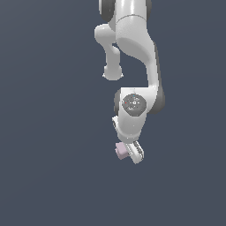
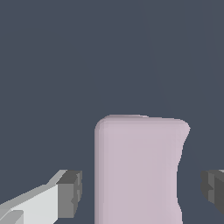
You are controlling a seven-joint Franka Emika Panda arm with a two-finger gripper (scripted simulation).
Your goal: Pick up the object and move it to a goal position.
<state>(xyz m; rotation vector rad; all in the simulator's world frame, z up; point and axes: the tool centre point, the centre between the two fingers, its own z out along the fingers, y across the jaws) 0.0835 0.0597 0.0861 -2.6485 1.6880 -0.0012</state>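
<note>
The object (image 2: pixel 138 170), your pale pink-lilac block, sits between the fingers (image 2: pixel 70 194) of the gripper (image 1: pixel 129 152), and both dark pads stand clear of its sides, so the gripper is spread and grips nothing; in the exterior view the block shows just beside the gripper's tip

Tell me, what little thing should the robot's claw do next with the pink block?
Probably squeeze shut. In the wrist view the pink block sits between the two fingers, with a gap visible on each side, so the claw is open and looks lined up to grip.
</note>
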